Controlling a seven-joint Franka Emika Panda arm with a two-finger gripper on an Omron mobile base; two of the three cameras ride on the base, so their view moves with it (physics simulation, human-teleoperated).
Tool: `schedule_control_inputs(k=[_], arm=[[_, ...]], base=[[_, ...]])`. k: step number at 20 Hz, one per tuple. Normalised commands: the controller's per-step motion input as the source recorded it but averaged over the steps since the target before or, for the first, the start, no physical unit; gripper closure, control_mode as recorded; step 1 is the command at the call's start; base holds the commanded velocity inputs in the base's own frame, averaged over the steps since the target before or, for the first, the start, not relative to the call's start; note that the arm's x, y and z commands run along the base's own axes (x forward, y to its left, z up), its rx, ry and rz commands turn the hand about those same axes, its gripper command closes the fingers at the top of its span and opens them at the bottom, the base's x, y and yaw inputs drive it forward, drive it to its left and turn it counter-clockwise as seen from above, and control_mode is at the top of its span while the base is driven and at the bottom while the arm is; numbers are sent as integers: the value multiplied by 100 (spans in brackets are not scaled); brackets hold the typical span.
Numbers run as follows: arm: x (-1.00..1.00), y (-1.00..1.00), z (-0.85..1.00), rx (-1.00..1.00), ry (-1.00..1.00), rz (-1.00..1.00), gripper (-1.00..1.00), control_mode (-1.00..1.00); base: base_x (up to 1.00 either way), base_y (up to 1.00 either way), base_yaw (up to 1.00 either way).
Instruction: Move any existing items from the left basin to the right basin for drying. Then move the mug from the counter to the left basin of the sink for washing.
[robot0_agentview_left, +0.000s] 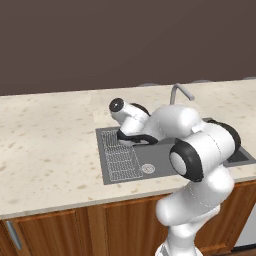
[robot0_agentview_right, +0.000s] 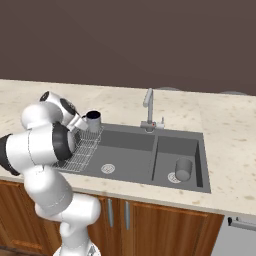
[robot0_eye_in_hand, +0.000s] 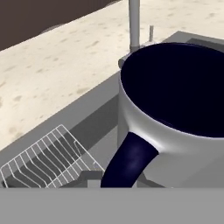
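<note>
Currently the small light grey mug with dark navy inside (robot0_agentview_right: 93, 120) hangs upright over the wire grid rack (robot0_agentview_right: 80, 152) at the near-left edge of the wider dark grey left basin (robot0_agentview_right: 127, 155), jaws nearly closed on its handle. Beige speckled tabletop (robot0_agentview_right: 225, 125) lies open all round. Narrower right basin (robot0_agentview_right: 192, 150) holds a plain grey handleless cup (robot0_agentview_right: 183, 169), beside its drain.
</note>
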Motion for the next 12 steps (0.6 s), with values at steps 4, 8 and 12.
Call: schedule_control_inputs(k=[4,8,12], arm=[[-16,-63,-4,0,0,-2,100,-100],[-11,-50,-30,0,0,-1,100,-100],[-10,-35,-42,0,0,-3,100,-100]], base=[[0,0,0],[0,0,0],[0,0,0]])
